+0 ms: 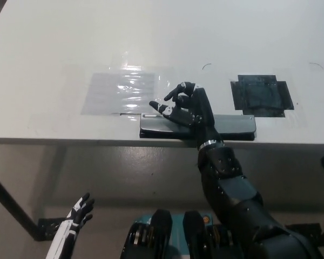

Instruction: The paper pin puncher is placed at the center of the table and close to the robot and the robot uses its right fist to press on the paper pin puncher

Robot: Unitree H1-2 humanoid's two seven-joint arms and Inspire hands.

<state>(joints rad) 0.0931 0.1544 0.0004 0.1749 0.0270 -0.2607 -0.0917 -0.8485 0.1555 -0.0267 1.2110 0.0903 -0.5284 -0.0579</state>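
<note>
Half the puncher (235, 124) under right hand (188, 105)

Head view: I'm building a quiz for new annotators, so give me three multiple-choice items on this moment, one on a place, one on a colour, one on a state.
1. Where does the paper pin puncher lie?
A. At the table's near edge, in the middle
B. At the far left corner
C. On the floor

2. What colour is the taped patch to the puncher's far right?
A. White
B. Black
C. Red

3. How is the right hand?
A. Closed in a tight fist
B. Curled partly, holding nothing
C. Holding a sheet

Answers: 1 A, the puncher sits along the front edge of the table. 2 B, the patch is dark against the white top. 3 B, the fingers are bent but apart over the puncher. The left hand rests low, below the table.
</note>
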